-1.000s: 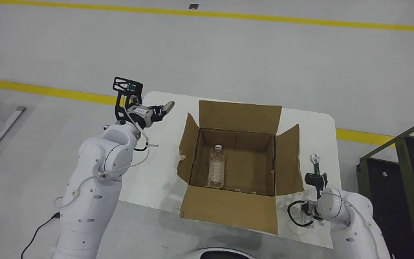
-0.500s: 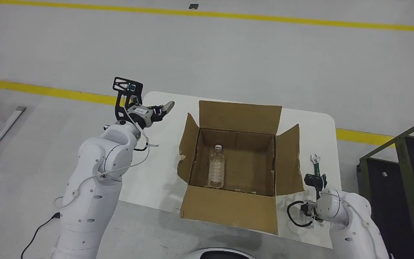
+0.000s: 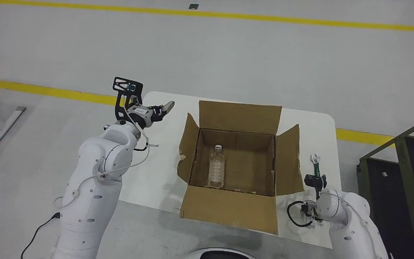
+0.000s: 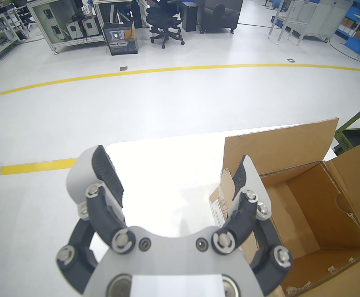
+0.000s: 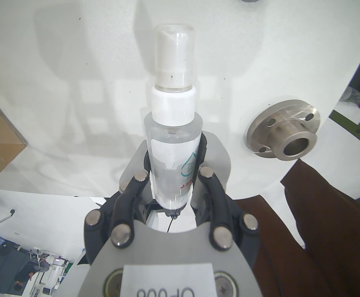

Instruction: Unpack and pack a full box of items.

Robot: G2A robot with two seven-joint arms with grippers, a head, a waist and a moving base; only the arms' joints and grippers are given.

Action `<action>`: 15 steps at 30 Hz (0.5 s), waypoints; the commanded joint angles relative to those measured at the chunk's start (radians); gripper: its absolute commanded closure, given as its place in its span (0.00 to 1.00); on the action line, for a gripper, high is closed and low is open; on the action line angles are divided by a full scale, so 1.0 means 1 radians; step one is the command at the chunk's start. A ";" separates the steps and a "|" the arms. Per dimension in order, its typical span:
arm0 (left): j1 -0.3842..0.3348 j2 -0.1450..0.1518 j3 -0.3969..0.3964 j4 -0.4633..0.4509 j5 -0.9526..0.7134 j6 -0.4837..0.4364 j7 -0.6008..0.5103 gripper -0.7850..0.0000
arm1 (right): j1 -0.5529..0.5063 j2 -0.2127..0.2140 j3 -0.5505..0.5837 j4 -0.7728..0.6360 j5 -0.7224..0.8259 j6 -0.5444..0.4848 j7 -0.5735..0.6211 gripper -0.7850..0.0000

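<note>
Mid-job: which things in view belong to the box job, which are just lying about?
Job: cardboard box; plastic bottle inside it; spray bottle in right gripper; metal flange on table, probably unpacked.
Lying about: brown item beside the flange; office chair behind.

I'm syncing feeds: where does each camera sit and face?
Top view: above the arms, looking down at table and open box; both arms show.
Left wrist view: on that wrist, looking over the open left gripper across the table.
Right wrist view: on that wrist, facing the table; right gripper holds a spray bottle.
Shared: top and left wrist views show the box.
</note>
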 commanded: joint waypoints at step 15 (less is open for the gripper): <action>0.000 0.000 0.000 0.000 0.000 0.000 0.000 0.00 | -0.034 0.016 0.317 -0.532 0.342 0.074 0.042 1.00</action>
